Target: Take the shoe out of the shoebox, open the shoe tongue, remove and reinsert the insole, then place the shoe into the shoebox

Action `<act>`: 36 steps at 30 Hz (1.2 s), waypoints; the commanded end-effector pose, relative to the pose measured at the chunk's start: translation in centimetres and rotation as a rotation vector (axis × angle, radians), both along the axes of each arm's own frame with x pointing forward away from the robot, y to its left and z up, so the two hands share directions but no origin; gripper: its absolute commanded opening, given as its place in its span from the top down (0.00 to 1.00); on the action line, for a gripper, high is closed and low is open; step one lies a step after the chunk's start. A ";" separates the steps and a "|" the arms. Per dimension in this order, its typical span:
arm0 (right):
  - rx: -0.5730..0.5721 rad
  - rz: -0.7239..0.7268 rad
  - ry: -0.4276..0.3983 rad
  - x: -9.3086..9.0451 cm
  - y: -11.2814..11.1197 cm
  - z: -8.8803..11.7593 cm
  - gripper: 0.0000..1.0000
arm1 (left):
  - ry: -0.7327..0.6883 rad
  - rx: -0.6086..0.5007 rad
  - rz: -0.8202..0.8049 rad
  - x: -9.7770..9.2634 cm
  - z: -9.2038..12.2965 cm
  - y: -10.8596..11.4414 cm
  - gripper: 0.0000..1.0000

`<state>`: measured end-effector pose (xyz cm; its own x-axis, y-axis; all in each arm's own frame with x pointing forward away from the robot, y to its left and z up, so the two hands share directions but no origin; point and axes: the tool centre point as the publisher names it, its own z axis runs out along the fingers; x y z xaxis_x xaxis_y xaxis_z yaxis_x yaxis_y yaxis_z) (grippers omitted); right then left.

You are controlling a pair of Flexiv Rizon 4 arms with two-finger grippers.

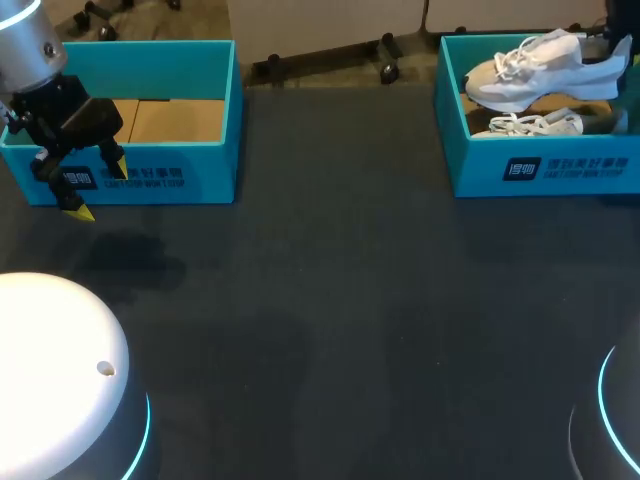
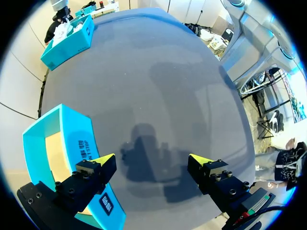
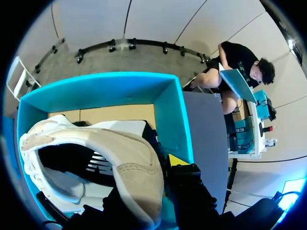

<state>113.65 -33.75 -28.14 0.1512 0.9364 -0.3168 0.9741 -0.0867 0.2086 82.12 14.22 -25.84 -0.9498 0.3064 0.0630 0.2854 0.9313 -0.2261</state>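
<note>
Dark matt table (image 1: 330,310) lies under both arms, mostly out ahead of the left gripper (image 2: 151,160). That gripper hangs well above the surface with its yellow tips spread wide and nothing between them. The empty left shoebox (image 1: 200,180), teal with a bare cardboard floor, stands right beside one of its fingers. This looks like a waiting pose that leaves the middle of the table free for the work on the tongue and insole.

Directly below the right gripper (image 3: 146,179) sits the right shoebox (image 1: 540,170), the same teal. The shoe (image 1: 530,65), pale cream with white laces, is raised a little inside the box and tilted, toe pointing away from the gripper. The right gripper is clamped on its heel end: one yellow-tipped finger (image 3: 178,160) presses the outer side, while the other is hidden behind the heel. Gripping at the heel probably leaves the laces and tongue clear for the next steps.

A second shoe (image 1: 535,124) lies on the box floor under the lifted one. Putting-back seems under way, and the shoe is still held in the box.
</note>
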 end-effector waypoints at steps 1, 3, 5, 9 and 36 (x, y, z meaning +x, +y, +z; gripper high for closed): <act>0.008 -0.008 -0.005 -0.5 0.1 -0.1 1.00 | 0.001 0.002 -0.002 0.0 0.1 0.0 0.00; 0.007 -0.013 -0.003 -0.5 0.1 -0.4 1.00 | 0.001 0.002 -0.002 0.0 0.1 0.0 0.00; 0.003 -0.022 0.003 -0.5 0.1 -0.7 1.00 | 0.001 0.002 -0.002 0.0 0.1 0.0 0.00; 0.020 -0.033 0.007 -0.4 -0.1 -1.7 1.00 | 0.001 0.002 -0.002 0.0 0.1 0.0 0.00; 0.058 -0.050 0.032 2.1 -0.4 -6.5 1.00 | 0.001 0.002 -0.002 0.0 0.1 0.0 0.00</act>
<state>114.65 -34.08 -34.03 0.1895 0.9446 -0.2678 0.9725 -0.1430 0.1838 82.12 14.22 -25.84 -0.9498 0.3064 0.0630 0.2854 0.9314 -0.2261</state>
